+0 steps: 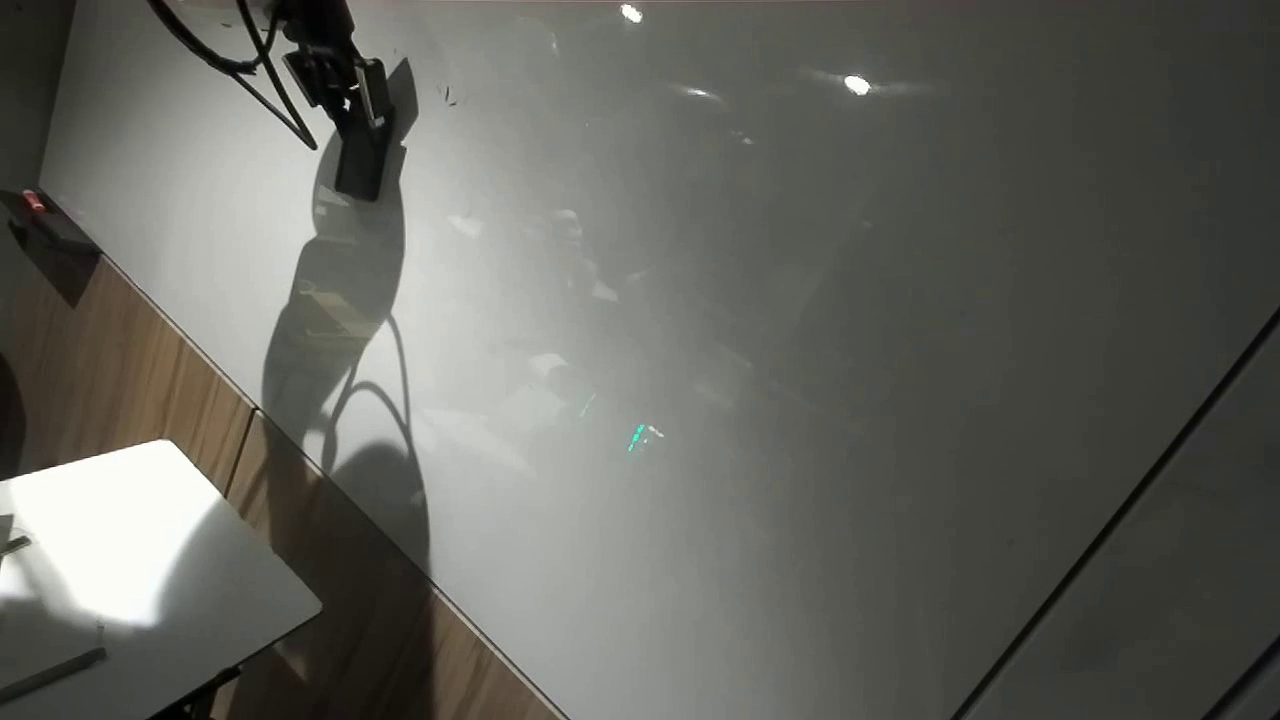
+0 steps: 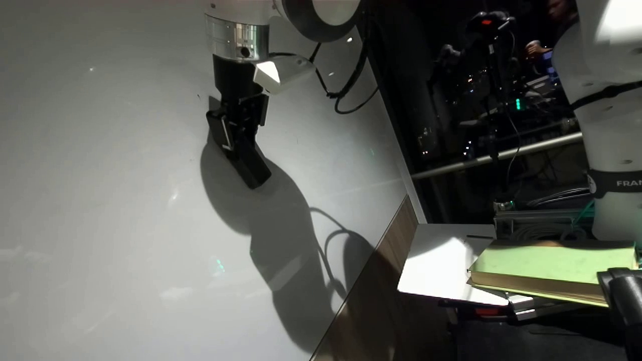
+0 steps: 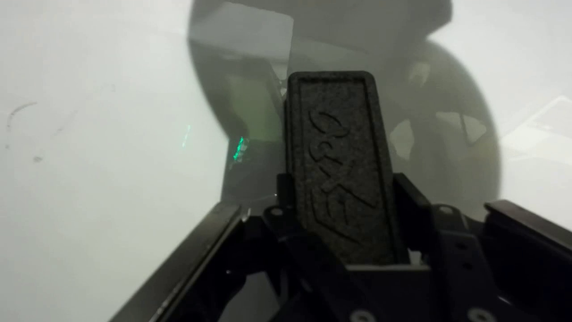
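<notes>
Between the fingers (image 3: pixel 413 210), clamped on both long sides, sits a black whiteboard eraser (image 3: pixel 339 152), right by the whiteboard (image 3: pixel 111 210), though honestly can't tell if it's touching. I'd go flat and light with even pressure, since tilting could twist it loose.

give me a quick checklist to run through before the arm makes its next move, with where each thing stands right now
1. Claw shut on the black block: ok, gripped from both long sides.
2. Black block touching the whiteboard: cannot tell, no view settles whether they meet.
3. Cable out of the black block's way: ok, it loops off to the side in both exterior views.
4. Whiteboard free of marks: not ok, the wrist view shows faint dark marks.
5. Whiteboard around the black block free of shade: not ok, a large shadow falls there.
</notes>
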Controlling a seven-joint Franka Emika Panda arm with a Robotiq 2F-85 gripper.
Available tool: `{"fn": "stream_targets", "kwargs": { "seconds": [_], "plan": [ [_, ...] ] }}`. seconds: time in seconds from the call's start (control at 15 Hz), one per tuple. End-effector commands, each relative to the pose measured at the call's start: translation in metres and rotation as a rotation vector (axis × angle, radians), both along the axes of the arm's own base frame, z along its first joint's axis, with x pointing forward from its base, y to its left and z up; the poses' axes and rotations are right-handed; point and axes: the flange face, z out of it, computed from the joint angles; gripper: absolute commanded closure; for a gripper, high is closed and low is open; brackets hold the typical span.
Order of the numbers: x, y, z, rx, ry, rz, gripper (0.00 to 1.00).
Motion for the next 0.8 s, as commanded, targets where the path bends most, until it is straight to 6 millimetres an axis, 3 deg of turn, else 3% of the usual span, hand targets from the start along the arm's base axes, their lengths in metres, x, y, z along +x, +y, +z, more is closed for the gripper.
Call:
{"fn": "stream_targets", "kwargs": {
  "seconds": [0.0, 0.27, 0.47, 0.67, 0.73],
  "plan": [
    [0.037, -0.068, 0.003, -0.030, -0.040, -0.066, 0.70],
    [0.036, -0.104, -0.001, -0.037, -0.036, -0.127, 0.70],
    [0.038, -0.133, -0.017, -0.044, -0.014, -0.155, 0.70],
    [0.037, -0.147, -0.030, -0.061, -0.004, -0.169, 0.70],
    [0.038, -0.149, -0.025, -0.062, -0.005, -0.171, 0.70]
  ]
}}
